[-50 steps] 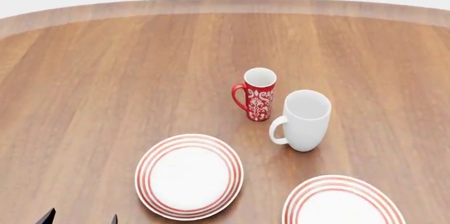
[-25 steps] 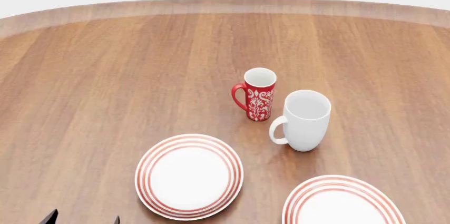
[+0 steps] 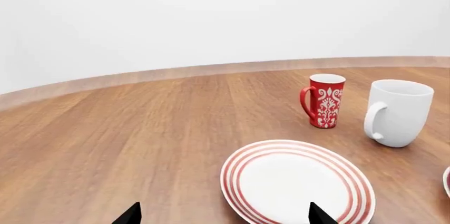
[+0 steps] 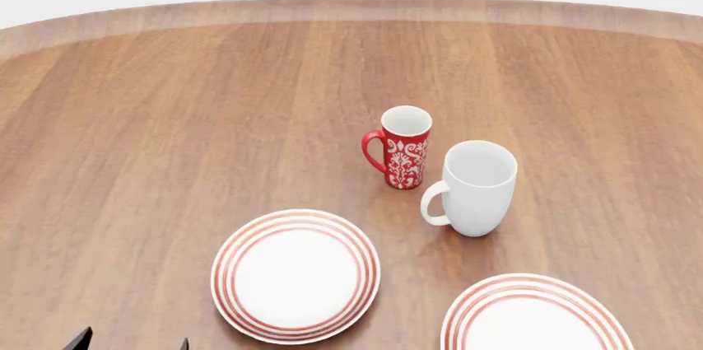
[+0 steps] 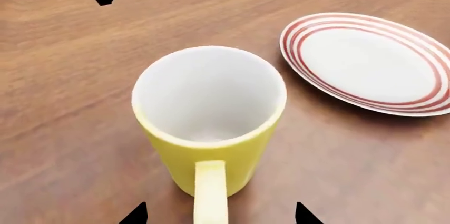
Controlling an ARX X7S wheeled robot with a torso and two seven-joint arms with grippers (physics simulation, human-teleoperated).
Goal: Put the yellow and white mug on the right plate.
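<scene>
Looking down through my right wrist camera: the yellow and white mug stands upright on the wooden table, mouth open to me, white inside, yellow handle pointing back toward my right gripper. Two dark fingertips show either side of that handle, spread apart, not touching the mug as far as I can see. A ringed plate lies flat near the mug, clear of it; I cannot tell which of the two plates it is.

Head view: the right plate sits near the white mug, on the robot's side of it. The red patterned mug stands just beside the white mug, farther from me. The left plate lies apart from the white mug. The yellow mug is out of this view.

My left gripper shows only two tips, held wide, empty, with the left plate just beyond them.
</scene>
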